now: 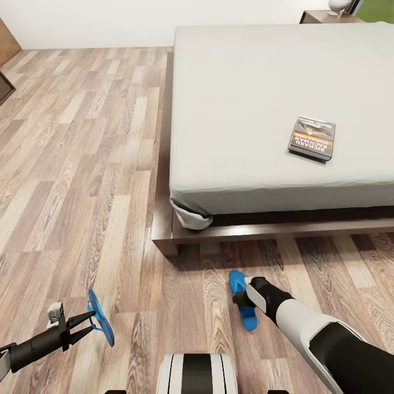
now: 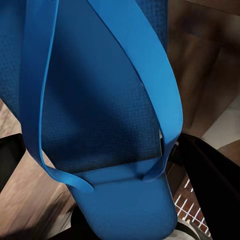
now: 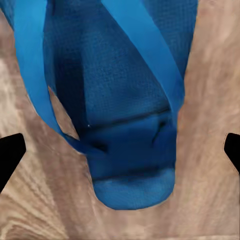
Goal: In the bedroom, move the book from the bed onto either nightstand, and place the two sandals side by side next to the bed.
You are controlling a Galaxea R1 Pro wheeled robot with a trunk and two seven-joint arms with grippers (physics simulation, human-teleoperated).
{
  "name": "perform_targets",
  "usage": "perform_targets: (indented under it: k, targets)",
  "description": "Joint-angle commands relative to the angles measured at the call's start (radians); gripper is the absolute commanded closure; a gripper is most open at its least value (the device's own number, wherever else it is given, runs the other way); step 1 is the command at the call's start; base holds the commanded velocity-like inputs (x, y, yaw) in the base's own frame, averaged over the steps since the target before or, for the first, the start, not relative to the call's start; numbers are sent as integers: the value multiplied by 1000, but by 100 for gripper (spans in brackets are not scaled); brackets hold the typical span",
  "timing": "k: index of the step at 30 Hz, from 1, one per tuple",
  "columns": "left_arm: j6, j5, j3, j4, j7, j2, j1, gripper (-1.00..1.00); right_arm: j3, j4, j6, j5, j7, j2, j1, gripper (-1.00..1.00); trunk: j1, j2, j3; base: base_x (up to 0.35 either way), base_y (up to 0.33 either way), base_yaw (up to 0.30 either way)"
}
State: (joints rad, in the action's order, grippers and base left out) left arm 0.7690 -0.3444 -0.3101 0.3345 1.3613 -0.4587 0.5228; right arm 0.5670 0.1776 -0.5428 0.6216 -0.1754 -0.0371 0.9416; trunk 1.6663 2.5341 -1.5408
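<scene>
Blue rubber stands out first at the near left: the left gripper [image 1: 87, 323] has one sandal [image 1: 100, 318] by its edges, held on its side above the plank floor [image 1: 82, 180], the black fingers [image 1: 82, 319] well apart, one on each side of it. In the left wrist view that sandal [image 2: 110, 115] hangs close before the camera, straps up, with a dark finger [image 2: 210, 175] to each side.

Further right, close to the robot, the second sandal [image 1: 242, 300] lies flat on the floor a little way out from the foot of the bed [image 1: 219, 232], toe pointing toward the frame. The right arm's wrist [image 1: 262, 295] hangs over its middle and hides part of it. In the right wrist view the right gripper's [image 3: 120, 150] black fingertips [image 3: 10, 152] sit wide apart on either side of this sandal [image 3: 125, 115], not touching it.

On the grey mattress [image 1: 246, 82], toward the right and near the foot edge, rests the book [image 1: 312, 138], lying flat, well clear of both arms. Far right, beyond the bed, a corner of the nightstand [image 1: 317, 16] shows with the white lamp base [image 1: 337, 6] on it. Nothing lies on the floor between sandals and bed.
</scene>
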Motion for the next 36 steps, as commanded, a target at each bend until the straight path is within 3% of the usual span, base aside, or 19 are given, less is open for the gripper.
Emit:
perform_targets:
  k: [1,26,36]
  targets:
    - [10,-1,-1,0,2,0,0,100,6,2,-4,11,-8,0,0,-100,0,0,-1,0,0,0]
    - [7,-1,-1,-2,-9,3,0,100,-1,2,-11,12,-6,3,0,-100,0,0,-1,0,0,0]
    - [7,-1,-1,-3,-10,5,0,100,-1,2,-11,30,-3,12,2,-100,0,0,-1,0,-155,0]
